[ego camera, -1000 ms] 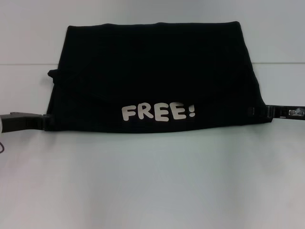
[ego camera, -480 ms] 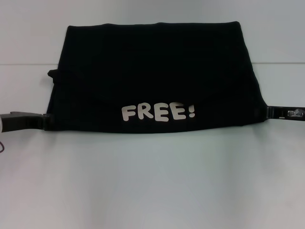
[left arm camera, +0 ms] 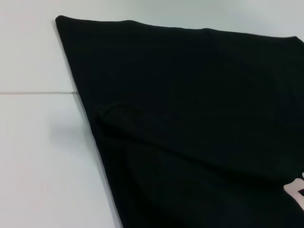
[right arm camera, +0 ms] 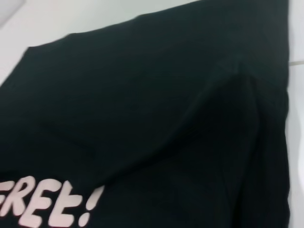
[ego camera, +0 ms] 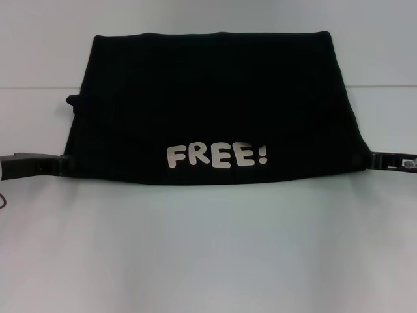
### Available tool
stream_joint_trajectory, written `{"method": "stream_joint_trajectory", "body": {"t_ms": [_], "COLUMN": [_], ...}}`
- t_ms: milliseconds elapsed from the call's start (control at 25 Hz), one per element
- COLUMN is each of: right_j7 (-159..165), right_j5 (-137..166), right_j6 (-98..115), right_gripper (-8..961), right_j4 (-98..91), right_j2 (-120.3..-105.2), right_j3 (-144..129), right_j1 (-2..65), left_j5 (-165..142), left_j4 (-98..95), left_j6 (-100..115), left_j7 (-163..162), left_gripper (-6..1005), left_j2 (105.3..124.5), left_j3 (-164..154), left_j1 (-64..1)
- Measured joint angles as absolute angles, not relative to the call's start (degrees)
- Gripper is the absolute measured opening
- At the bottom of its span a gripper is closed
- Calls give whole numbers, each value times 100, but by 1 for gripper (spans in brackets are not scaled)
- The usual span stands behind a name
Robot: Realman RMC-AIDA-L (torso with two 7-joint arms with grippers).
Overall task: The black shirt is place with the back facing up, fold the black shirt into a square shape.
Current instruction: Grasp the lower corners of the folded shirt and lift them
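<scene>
Black shirt [ego camera: 215, 104] folded on white bench [ego camera: 208, 248], "FREE!" print [ego camera: 216, 155] up; left pincer [ego camera: 65, 165] and right pincer [ego camera: 371, 160] flanking near corners, probably for next fold; both pinching the cloth

Both arms are reaching in low from the sides, slanting downward. The left gripper [ego camera: 64, 165] is sitting at the near left corner of the black shirt [ego camera: 215, 104], and the right gripper [ego camera: 373, 160] is sitting at the near right corner.
</scene>
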State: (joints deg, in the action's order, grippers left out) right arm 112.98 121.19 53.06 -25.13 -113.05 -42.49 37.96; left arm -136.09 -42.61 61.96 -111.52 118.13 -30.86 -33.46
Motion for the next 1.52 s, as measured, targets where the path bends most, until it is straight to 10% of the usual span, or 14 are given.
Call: {"method": "stream_joint_trajectory", "body": {"t_ms": [1520], "right_j7": [8938], "right_j5": [12539], "right_j6": [10058], "right_gripper": [21], "right_j4": [-3193], "right_j2": [-10747], "right_j3": [-2858], "right_j1": [1348], "left_j5": [-14093], "left_j4": [-5712], "left_j6": [11746], "left_j7": [-10761], "left_gripper": [2], "left_j2": [11839], "left_j3": [-1390], "left_j1": [-1928]}}
